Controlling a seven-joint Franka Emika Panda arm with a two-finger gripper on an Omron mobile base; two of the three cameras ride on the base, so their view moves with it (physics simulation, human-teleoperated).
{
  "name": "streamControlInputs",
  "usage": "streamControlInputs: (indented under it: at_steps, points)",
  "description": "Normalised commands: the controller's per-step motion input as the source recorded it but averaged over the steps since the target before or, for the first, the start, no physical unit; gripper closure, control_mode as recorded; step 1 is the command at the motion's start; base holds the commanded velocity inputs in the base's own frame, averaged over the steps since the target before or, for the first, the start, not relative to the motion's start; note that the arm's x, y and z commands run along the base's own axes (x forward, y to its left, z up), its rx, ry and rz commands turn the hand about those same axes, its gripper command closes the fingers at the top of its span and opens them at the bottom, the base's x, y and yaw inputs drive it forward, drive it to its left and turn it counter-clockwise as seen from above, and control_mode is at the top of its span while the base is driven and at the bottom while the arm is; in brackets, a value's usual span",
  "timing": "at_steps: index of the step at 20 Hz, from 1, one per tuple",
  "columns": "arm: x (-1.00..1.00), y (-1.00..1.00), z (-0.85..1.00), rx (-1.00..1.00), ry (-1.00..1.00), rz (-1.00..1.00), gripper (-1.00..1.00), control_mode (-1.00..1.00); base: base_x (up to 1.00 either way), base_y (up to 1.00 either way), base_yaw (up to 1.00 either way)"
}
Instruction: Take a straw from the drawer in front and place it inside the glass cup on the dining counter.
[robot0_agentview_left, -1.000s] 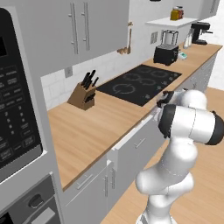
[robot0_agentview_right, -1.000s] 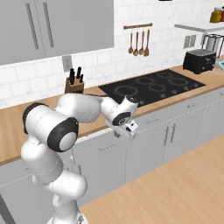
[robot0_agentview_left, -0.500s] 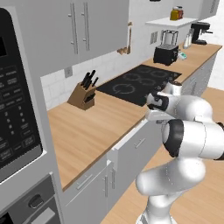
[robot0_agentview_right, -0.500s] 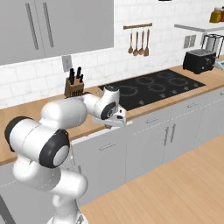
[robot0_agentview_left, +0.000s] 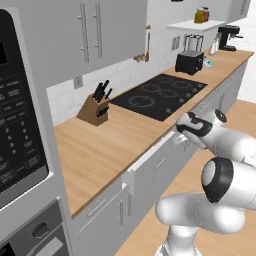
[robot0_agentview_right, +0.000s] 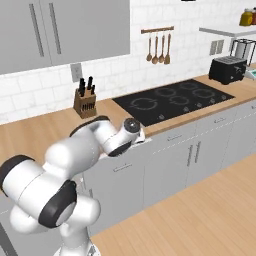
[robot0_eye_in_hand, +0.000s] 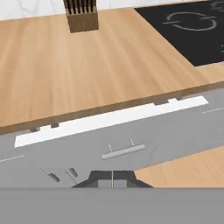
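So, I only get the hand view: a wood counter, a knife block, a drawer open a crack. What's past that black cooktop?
Observer: A black toaster stands on the counter, beyond the cooktop.
Operator: And higher up, over the knife block?
Observer: Grey wall cabinets hang above the knife block.
Operator: Anything on the wall itself?
Observer: Wooden utensils hang from a rail behind the cooktop.
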Motion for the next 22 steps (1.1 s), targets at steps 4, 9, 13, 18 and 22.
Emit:
streamControlInputs:
  at_steps: [4,9,13,18,22]
  points:
    - [0.02,0.08,0.0,-0.04,-0.04,0.29,1.0,-1.0,0.0,0.0,0.0]
    - [0.19,0.1,0.0,-0.05,0.0,0.3,1.0,-1.0,0.0,0.0,0.0]
    - [0.19,0.08,0.0,-0.04,0.0,0.28,1.0,-1.0,0.0,0.0,0.0]
    - [0.15,0.24,0.0,-0.1,0.12,0.05,1.0,-1.0,0.0,0.0,0.0]
    - [0.09,0.39,0.0,-0.17,0.15,-0.13,1.0,-1.0,0.0,0.0,0.0]
